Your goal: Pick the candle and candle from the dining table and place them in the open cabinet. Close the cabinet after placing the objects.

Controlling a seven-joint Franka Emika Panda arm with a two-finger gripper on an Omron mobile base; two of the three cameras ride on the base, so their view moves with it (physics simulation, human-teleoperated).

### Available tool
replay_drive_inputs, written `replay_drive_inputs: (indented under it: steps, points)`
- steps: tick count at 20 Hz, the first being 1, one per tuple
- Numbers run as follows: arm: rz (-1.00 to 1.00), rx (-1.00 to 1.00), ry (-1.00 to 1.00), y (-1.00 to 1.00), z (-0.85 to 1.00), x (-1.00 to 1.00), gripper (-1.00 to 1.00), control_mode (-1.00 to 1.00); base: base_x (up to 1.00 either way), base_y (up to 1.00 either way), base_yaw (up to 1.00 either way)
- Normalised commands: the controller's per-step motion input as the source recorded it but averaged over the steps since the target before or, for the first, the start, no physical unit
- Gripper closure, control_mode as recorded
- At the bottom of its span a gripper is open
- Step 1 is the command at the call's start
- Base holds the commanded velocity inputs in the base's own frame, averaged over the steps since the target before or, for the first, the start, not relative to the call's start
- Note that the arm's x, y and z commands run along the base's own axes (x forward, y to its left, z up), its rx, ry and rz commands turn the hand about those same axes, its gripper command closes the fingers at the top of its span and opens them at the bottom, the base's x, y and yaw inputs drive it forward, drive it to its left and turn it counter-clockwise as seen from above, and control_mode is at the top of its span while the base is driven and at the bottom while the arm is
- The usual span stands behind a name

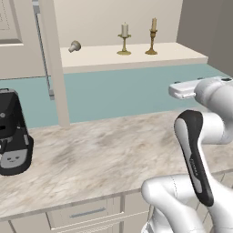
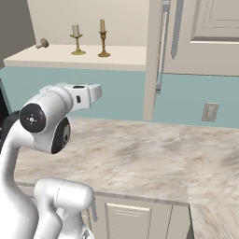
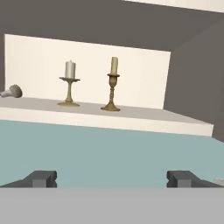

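Both candles already up on the pale cabinet shelf (image 3: 131,114): white candle (image 3: 70,70) left, tan candle (image 3: 113,65) just beside it, each upright on its brass holder. Claw (image 3: 112,178) spread wide, holding nothing (backed off below the shelf). Placing done, by the look; next, reach for the open cabinet door (image 1: 54,63) and swing it shut.

We can read no text, label, brand or number anywhere here. Faint marks on the arm's dark link (image 1: 195,159) stay too blurred for us.
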Motion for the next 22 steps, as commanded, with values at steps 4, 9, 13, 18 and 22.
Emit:
replay_drive_inputs:
  steps: [4,9,13,18,22]
  points:
    - [0.02,0.0,0.0,-0.24,-0.13,-0.29,-1.0,-1.0,0.0,0.0,0.0]
    - [0.03,0.01,0.0,-0.28,-0.07,-0.25,-1.0,-1.0,0.0,0.0,0.0]
    - [0.03,0.02,0.0,-0.3,-0.04,-0.19,-1.0,-1.0,0.0,0.0,0.0]
    - [0.06,0.01,0.0,-0.21,-0.13,-0.1,-1.0,-1.0,0.0,0.0,0.0]
    - [0.1,0.09,0.0,-0.05,-0.35,-0.03,-1.0,-1.0,0.0,0.0,0.0]
